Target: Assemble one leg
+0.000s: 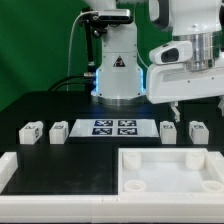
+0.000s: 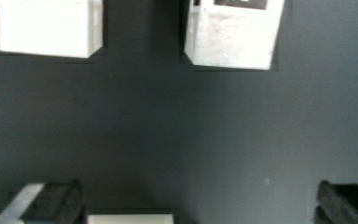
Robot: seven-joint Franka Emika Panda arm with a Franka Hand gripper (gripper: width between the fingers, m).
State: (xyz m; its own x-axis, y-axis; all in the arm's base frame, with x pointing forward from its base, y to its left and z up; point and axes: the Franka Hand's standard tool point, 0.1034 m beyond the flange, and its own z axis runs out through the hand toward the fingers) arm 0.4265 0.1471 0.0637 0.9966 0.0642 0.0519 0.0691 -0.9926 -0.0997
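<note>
Tool: the gripper [image 2: 197, 203] is released, its two dark fingers [image 2: 43, 200] spread wide with nothing between them.
Tool place: in the exterior view it hangs above the table [image 1: 60, 105], at 12 o'clock from two of the legs [image 1: 168, 130] and clear of them.
Task parts: four legs stand in a row, two at 3 o'clock from the marker board [image 1: 112, 127] and two at 9 o'clock.
Wrist view: two white blocks lie on the dark surface, neither touching the fingers.
Tray [image 1: 165, 170]: a big white walled part, at 5 o'clock from the marker board.
</note>
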